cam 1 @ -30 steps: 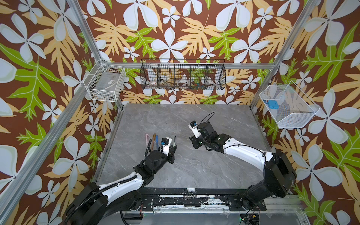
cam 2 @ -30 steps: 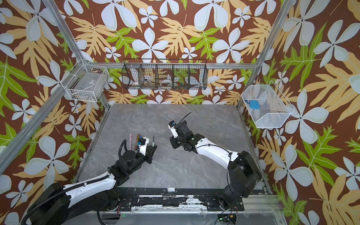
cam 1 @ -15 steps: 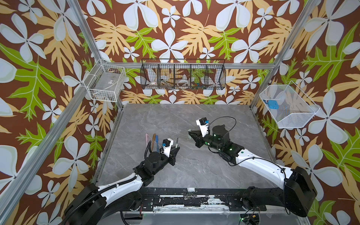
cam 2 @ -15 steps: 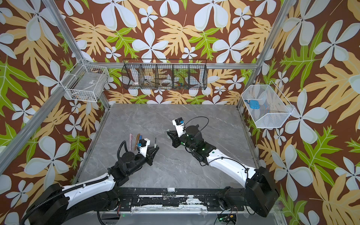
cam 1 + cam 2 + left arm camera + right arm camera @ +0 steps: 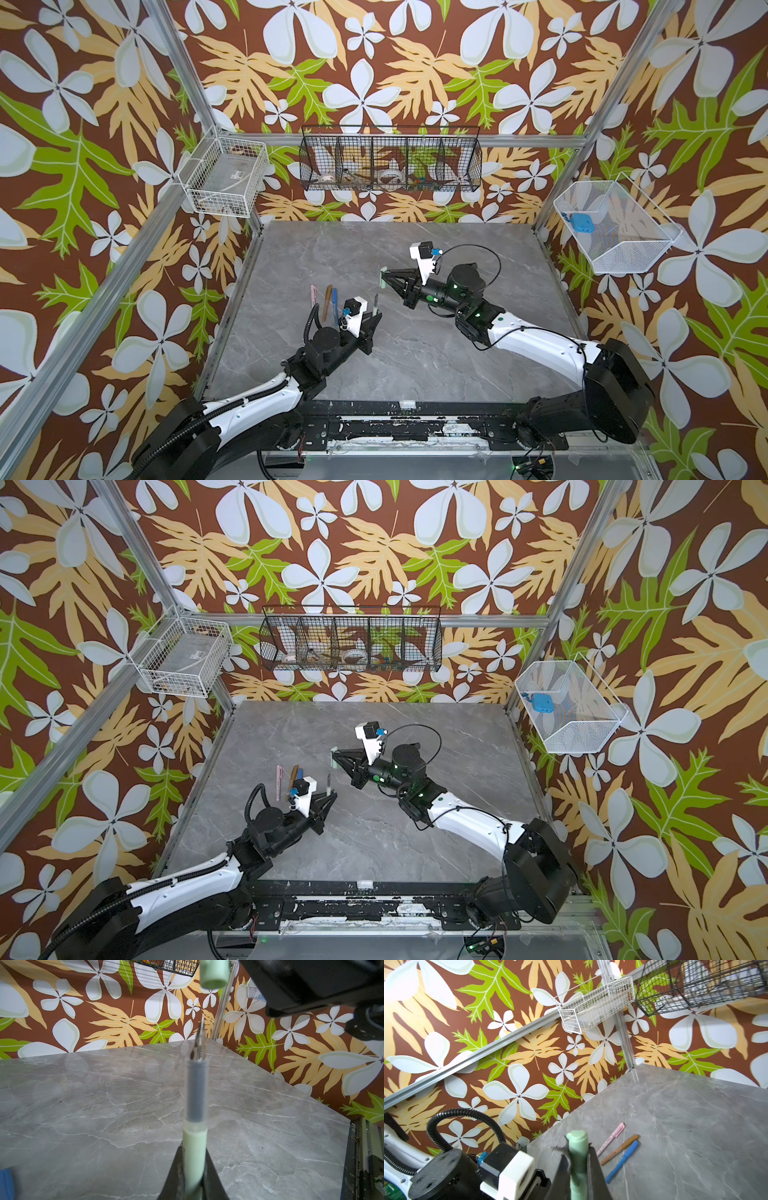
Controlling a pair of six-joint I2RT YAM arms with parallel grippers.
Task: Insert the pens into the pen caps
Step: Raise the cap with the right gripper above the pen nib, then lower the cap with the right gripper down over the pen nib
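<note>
My left gripper (image 5: 372, 319) (image 5: 194, 1148) is shut on the pale green body of a pen (image 5: 375, 305) (image 5: 195, 1093). The pen stands up from the jaws, grey section and dark pointed tip free. My right gripper (image 5: 387, 279) (image 5: 578, 1150) is shut on the light green pen cap (image 5: 382, 277) (image 5: 577, 1142). From the left wrist the cap (image 5: 214, 974) hangs beyond the pen's tip, slightly to one side, apart from it. Pink (image 5: 611, 1138), brown (image 5: 619, 1149) and blue (image 5: 622, 1160) pens lie side by side on the table (image 5: 457, 232), left of my left gripper in both top views.
A black wire basket (image 5: 390, 160) hangs on the back wall. White wire baskets hang at the left (image 5: 226, 183) and right (image 5: 615, 226) walls. The left arm's wrist camera (image 5: 508, 1167) sits close beside the right gripper's jaws.
The right arm has swung its elbow out to the right and turned its gripper to point left, carrying the cap closer to the pen's tip. The left gripper has barely moved.
</note>
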